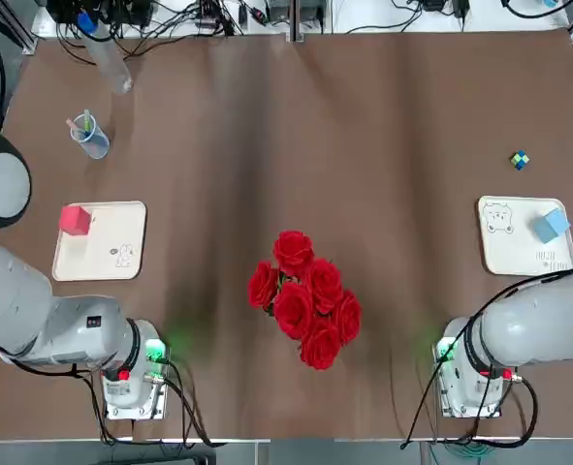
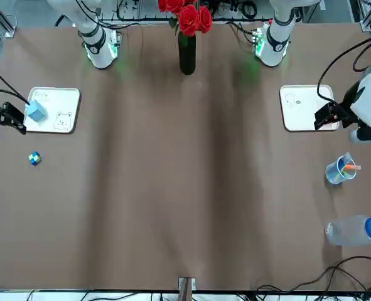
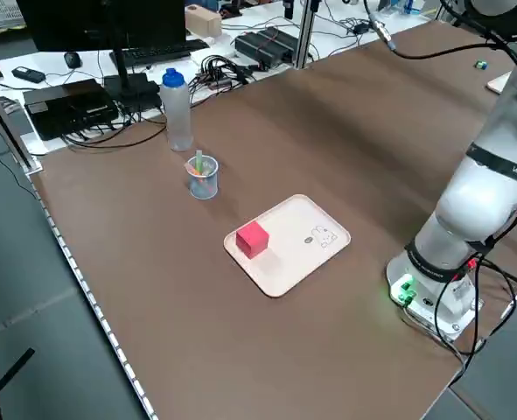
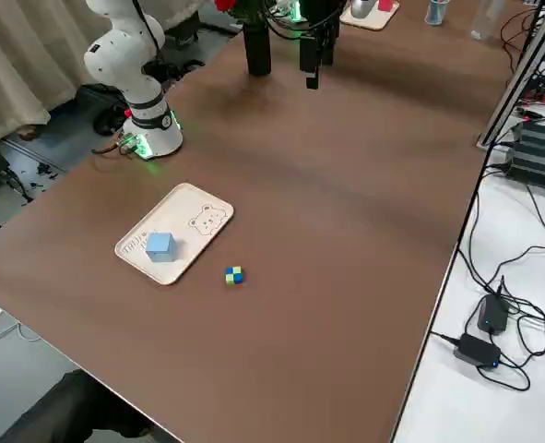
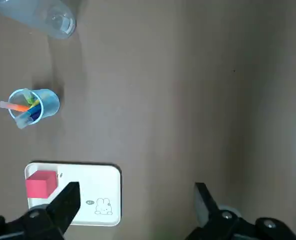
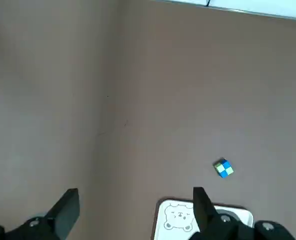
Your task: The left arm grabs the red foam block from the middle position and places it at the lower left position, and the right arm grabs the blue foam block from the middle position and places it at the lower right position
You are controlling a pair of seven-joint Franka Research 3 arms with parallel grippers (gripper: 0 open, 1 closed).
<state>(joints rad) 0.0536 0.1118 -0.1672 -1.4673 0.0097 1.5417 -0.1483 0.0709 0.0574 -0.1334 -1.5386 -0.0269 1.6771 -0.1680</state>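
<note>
Top view: both blocks sit on their trays, and the placing has yet to begin.
The left gripper (image 5: 137,190) hangs above the table with its jaws wide apart and nothing between them; the red block (image 5: 41,184) rests on the left tray (image 5: 77,172), below and off to one side of those jaws, beyond one finger. The right gripper (image 6: 135,192) is likewise spread and holding nothing, with the right tray (image 4: 175,210) lower down, partly behind one finger; the blue block (image 4: 160,247) rests on it, outside the jaws' gap. Neither half of the task is done; the arms have yet to grab the blocks.
</note>
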